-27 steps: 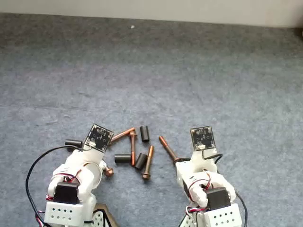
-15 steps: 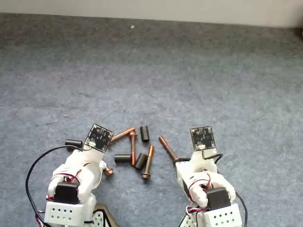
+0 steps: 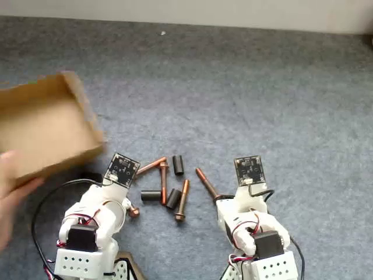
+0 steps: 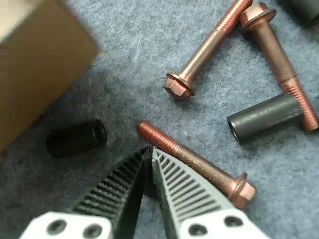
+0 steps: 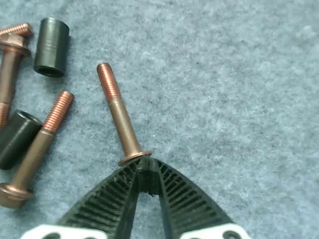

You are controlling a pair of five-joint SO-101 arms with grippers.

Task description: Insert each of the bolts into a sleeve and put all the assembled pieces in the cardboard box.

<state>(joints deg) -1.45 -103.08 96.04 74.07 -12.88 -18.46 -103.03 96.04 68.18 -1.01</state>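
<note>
A grey cover (image 3: 262,99) with a rough, felt-like surface lies over the whole table. Along its far edge runs a pale, plain strip (image 3: 186,9). One small white speck (image 3: 163,33) lies on the cover, near that strip. Seen closer, the cover shows short, fine fibres.

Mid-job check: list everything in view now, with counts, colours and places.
bolts: five, copper, loose on the carpet between the arms, none in a sleeve.
sleeves: four, dark; three among the middle bolts, one by the left gripper near the box.
cardboard box: one, brown, at the left, held by a hand.
carpet: one, grey, covering the table.
hand: one, a person's, left edge, on the box.
left gripper: one, black, shut, beside a bolt.
right gripper: one, black, shut, at a bolt's head.
</note>
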